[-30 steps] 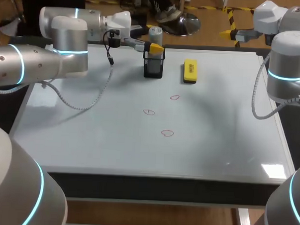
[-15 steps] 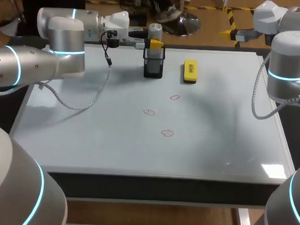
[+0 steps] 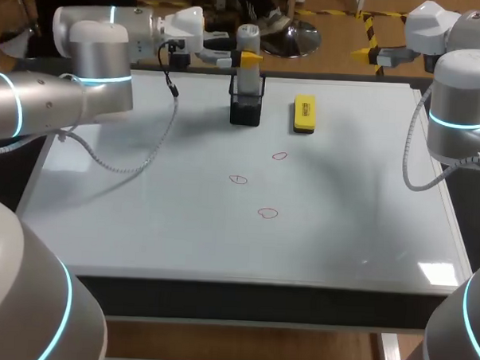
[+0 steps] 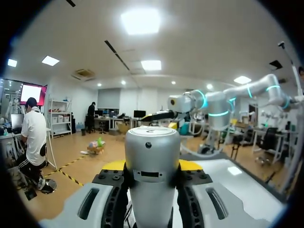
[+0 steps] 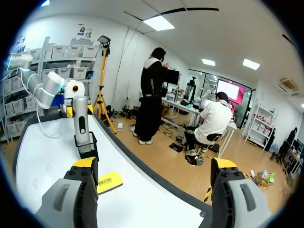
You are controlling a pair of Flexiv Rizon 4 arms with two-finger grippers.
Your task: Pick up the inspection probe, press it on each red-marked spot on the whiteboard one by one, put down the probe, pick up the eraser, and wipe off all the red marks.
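Probe (image 3: 247,45) higher in left pincer (image 3: 250,61), its lower end hidden within holder (image 3: 245,110)

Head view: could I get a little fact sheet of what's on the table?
Probe: upright, gripped by the left jaws, lower end in the black holder
Eraser: yellow, lying beside the holder
Red marks: three small loops on the whiteboard
Right jaws: open, holding nothing
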